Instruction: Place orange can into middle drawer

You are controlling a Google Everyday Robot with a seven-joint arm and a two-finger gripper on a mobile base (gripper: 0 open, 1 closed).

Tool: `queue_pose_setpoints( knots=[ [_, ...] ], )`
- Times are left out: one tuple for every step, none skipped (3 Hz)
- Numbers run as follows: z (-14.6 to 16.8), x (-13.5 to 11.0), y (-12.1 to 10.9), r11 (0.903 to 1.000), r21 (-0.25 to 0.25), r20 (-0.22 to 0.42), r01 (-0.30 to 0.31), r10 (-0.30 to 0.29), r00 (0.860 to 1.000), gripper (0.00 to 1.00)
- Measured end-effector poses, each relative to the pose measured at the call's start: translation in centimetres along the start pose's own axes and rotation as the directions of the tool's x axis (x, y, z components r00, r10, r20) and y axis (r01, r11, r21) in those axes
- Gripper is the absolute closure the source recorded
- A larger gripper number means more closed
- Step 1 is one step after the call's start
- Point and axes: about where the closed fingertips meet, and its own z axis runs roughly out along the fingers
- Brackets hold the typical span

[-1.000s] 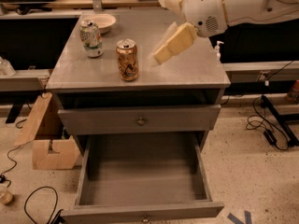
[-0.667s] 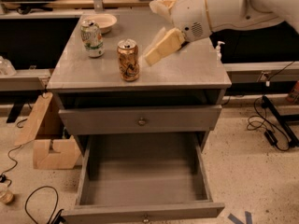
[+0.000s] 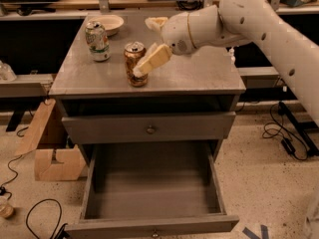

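The orange can [image 3: 133, 67] stands upright on the grey cabinet top [image 3: 199, 76], left of centre. My gripper [image 3: 152, 41] is open and comes in from the right at can height. Its near fingertip [image 3: 149, 61] overlaps the can's right side, and the far finger [image 3: 156, 22] is well behind the can. Whether a finger touches the can I cannot tell. The middle drawer [image 3: 154, 199] is pulled wide open below, with nothing on its plain grey floor.
A green-and-white can [image 3: 97, 40] and a pale bowl [image 3: 110, 23] stand at the back left of the top. The upper drawer front with its round knob [image 3: 149, 129] sits above the open drawer. A cardboard box [image 3: 50, 148] and cables lie on the floor at left.
My gripper has moved left and a little down towards the orange can; its near finger now overlaps the can. The can and drawers have not moved.
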Motion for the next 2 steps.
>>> queue_pose_setpoints(
  knots=[
    [1.7, 1.8, -0.8, 0.9998, 0.005, 0.021, -0.018, 0.018, 1.000, 0.00],
    [3.2, 3.5, -0.1, 0.9983, -0.003, 0.068, -0.059, 0.059, 0.996, 0.00]
  ],
)
